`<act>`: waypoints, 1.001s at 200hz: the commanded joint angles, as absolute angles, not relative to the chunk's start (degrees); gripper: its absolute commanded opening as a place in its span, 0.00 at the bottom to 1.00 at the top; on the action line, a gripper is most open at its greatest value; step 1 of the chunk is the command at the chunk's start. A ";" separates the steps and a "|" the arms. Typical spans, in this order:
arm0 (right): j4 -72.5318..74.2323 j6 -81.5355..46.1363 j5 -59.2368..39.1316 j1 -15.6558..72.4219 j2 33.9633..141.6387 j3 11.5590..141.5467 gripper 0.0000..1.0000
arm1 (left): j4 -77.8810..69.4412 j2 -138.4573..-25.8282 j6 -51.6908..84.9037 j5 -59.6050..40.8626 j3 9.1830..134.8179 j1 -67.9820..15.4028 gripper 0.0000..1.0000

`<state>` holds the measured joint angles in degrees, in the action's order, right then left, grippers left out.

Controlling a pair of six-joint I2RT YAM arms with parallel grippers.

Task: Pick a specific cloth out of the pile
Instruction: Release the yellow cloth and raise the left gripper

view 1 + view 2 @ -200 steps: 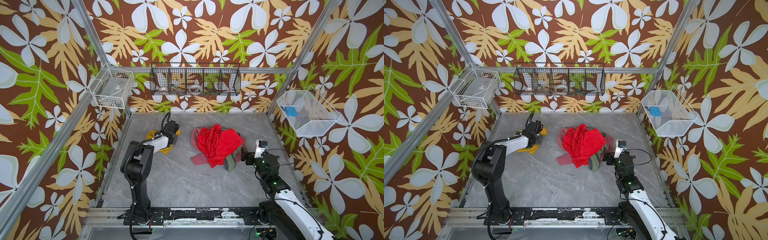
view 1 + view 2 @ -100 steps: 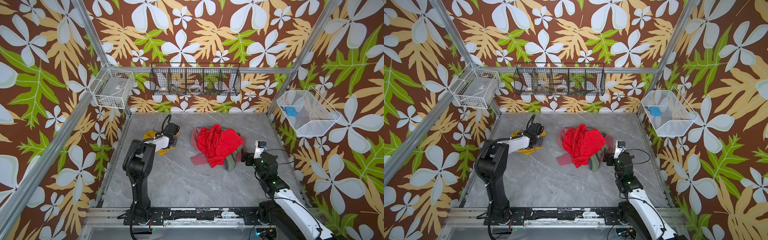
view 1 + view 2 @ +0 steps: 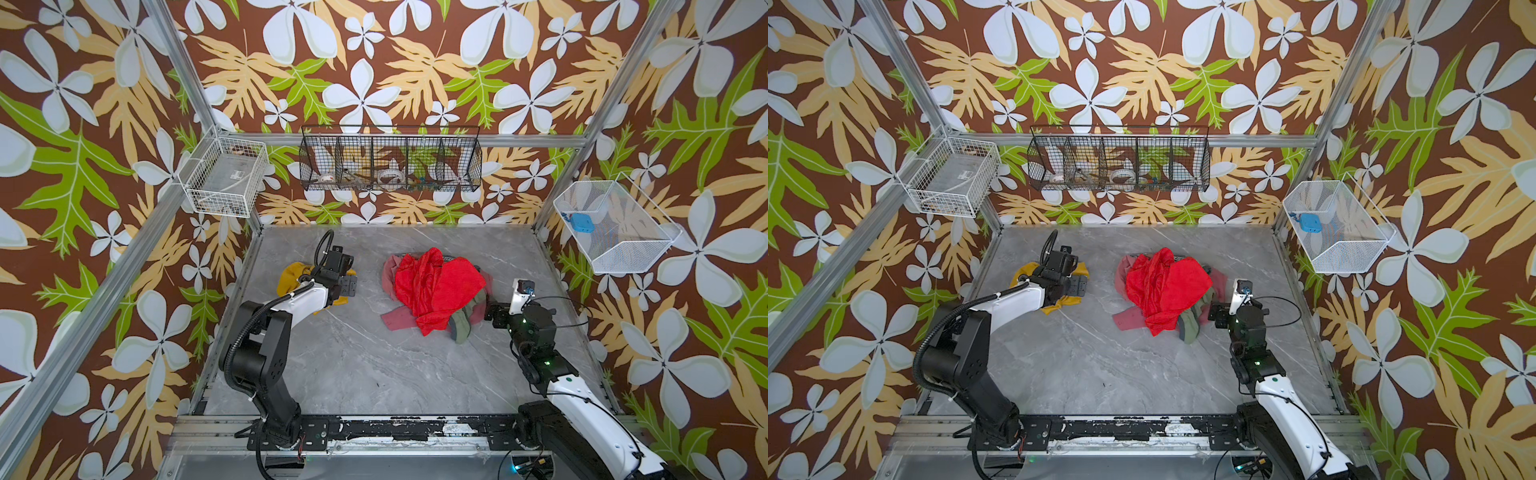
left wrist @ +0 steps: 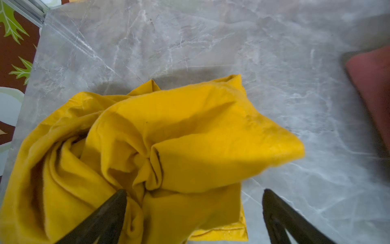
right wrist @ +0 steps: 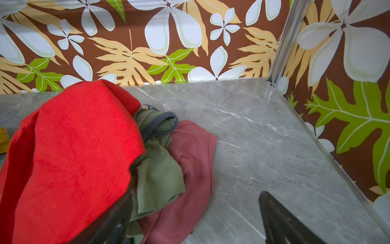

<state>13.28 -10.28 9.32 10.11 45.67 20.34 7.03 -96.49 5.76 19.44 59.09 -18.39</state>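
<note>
The mustard-yellow cloth (image 4: 168, 147) is laid on the bench (image 4: 211, 42), well apart from the pile (image 3: 436, 286), just under the left end effector (image 4: 194, 191), whose jaws are spread apart; only withdrawal is judged left.

The mustard-yellow cloth (image 3: 291, 277) lies crumpled on the grey marbled counter (image 3: 353, 374) near its left edge. It is well apart from the pile (image 3: 436, 291) (bright red on top, dusty pink and grey-green showing at the edges). The left fingers (image 3: 349, 286) sit over the cloth's right side, hiding part of it. The right fingers (image 3: 492, 316) are raised, just beside the pile's right edge.
</note>
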 commanded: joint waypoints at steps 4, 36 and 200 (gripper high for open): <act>14.77 -9.63 11.07 10.11 46.54 21.49 0.93 | 4.50 -93.03 8.59 18.94 57.44 -18.73 1.00; 15.91 -7.88 13.93 10.13 47.08 21.38 0.93 | 1.11 -85.09 11.53 16.92 52.74 -18.86 1.00; 56.24 -0.64 19.45 7.90 68.13 10.57 0.93 | -12.52 -56.10 14.17 30.92 27.64 -19.35 1.00</act>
